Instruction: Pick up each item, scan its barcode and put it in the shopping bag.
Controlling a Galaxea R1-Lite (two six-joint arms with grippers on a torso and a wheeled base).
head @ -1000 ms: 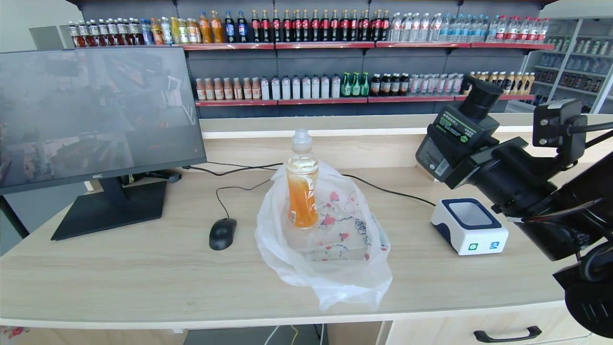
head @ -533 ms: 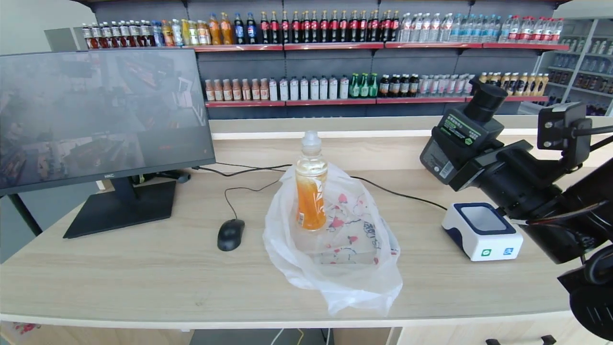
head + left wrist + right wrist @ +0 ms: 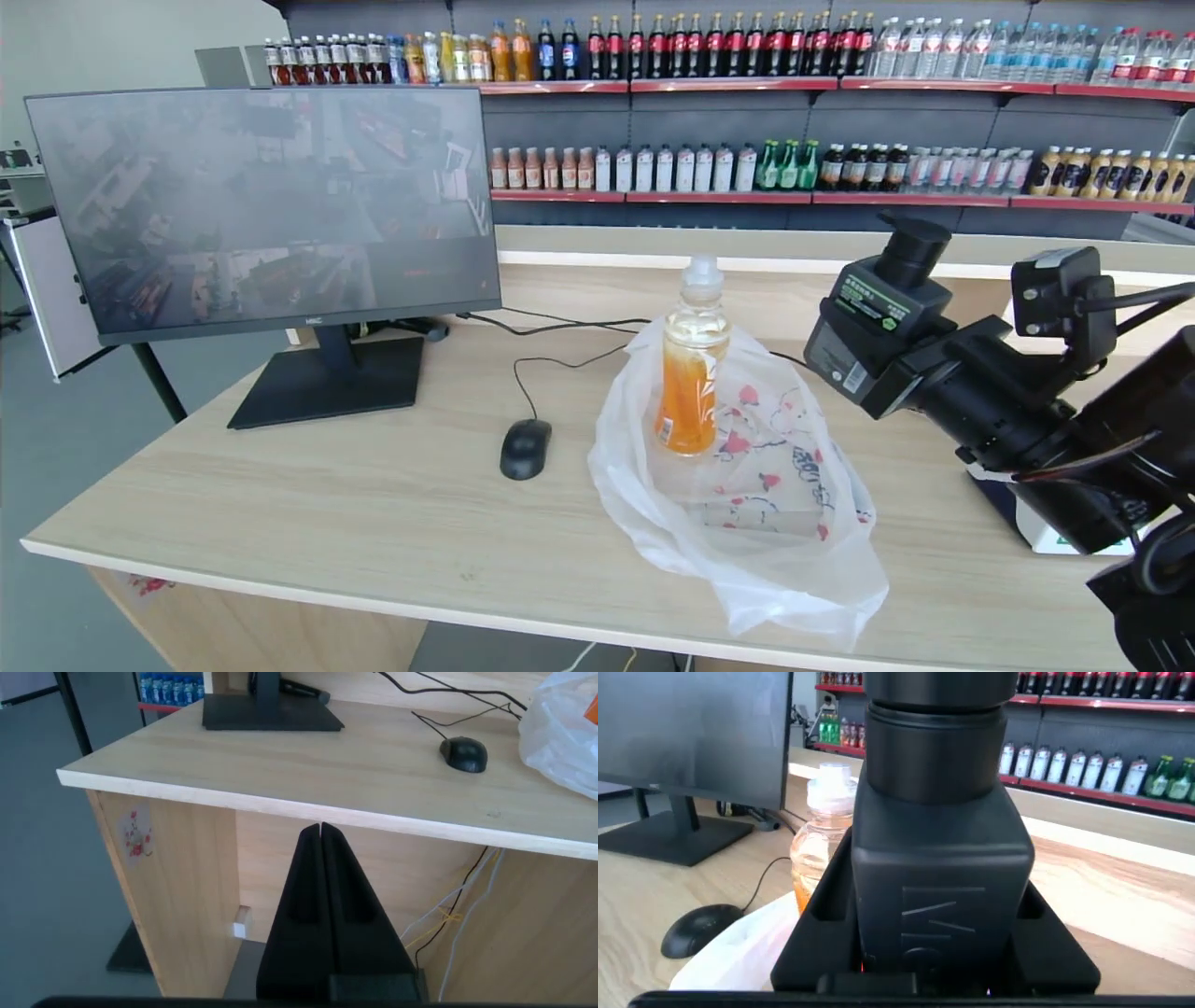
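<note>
One boxy black container point(image 3: 873, 313) in right jaws; clear bottle point(image 3: 689, 392) in crinkled bag point(image 3: 775, 541).

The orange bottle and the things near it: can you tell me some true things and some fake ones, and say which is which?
1. The orange bottle stands upright inside the plastic bag. True.
2. The mouse lies on top of the bag. False: it lies on the table beside the bag, not touching it.
3. The right tool is shut on a black container. True.
4. The left tool is wide open above the table. False: it is shut, out in front of the table's edge.
</note>
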